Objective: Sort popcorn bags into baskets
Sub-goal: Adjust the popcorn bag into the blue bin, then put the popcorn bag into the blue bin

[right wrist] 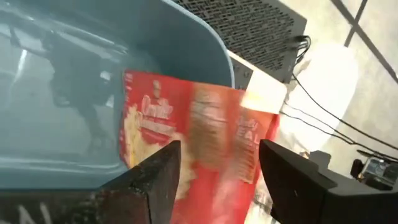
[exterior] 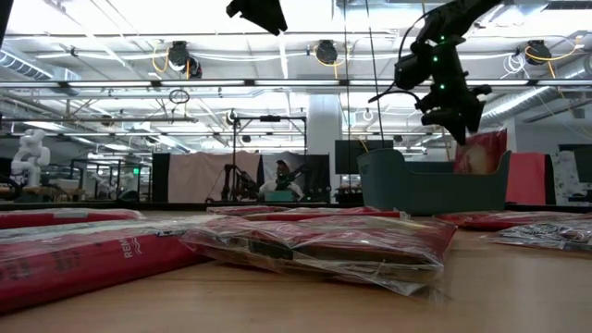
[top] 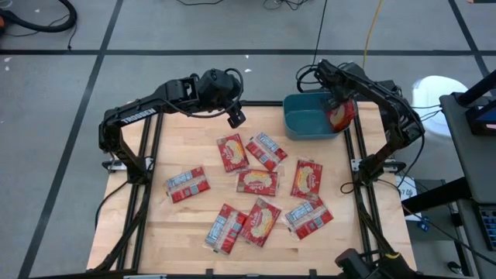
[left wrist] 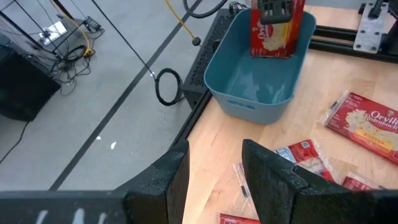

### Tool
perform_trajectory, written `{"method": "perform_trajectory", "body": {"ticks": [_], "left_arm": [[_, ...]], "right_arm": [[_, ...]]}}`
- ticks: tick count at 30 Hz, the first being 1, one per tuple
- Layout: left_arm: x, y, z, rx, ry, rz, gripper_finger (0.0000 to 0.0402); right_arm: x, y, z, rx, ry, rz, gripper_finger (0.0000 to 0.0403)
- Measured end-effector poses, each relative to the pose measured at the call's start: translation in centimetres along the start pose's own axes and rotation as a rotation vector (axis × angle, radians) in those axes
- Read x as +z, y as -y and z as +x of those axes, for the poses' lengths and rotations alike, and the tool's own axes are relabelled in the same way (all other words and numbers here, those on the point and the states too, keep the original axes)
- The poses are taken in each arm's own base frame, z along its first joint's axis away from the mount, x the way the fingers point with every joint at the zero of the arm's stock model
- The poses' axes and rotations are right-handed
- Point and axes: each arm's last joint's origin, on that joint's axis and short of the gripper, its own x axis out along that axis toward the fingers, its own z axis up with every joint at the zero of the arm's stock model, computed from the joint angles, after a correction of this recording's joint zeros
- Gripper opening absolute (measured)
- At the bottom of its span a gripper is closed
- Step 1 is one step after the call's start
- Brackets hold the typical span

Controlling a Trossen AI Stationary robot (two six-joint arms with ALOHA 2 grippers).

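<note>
The teal-blue basket stands at the table's far right corner. One red popcorn bag is upright inside it at its right end, its top above the rim. My right gripper hovers just over that bag, open, with a finger on either side of the bag's upper part. Several more bags lie flat across the middle of the table. My left gripper is mostly shut and empty, high above the table's far middle, left of the basket. My right gripper comes from above, pointing down, with its open fingers astride the bag's top edge. I cannot tell whether either finger touches the bag. The bag stands upright inside the basket, its picture face toward the basket's inside.
Black frame rails run along the table's left and right sides. A white round object and a dark stand are on the floor right of the table. Bare wood lies along the near edge and far left.
</note>
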Motion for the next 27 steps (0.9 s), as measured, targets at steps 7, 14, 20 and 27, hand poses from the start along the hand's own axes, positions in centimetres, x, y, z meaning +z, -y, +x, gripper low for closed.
{"method": "perform_trajectory", "body": {"ticks": [7,14,20,27], "left_arm": [[0.0,-0.1,0.0,0.002,0.0,-0.002,0.0152],[-0.1,-0.3,0.1,0.007,-0.013,-0.02,0.0152],[-0.9,-1.6,0.4,0.042,-0.092,-0.142,0.0152],[-4.1,-3.7,2.1,0.042,-0.338,-0.388,0.0164]], "right_arm": [[0.0,-0.6,-0.6,-0.149,0.044,-0.039,0.021],[-0.3,-0.6,-2.2,-0.136,0.113,-0.011,0.021],[-1.8,-0.5,-5.0,0.137,0.203,0.063,0.021],[-4.7,0.1,-9.6,0.543,0.414,0.158,0.021]]}}
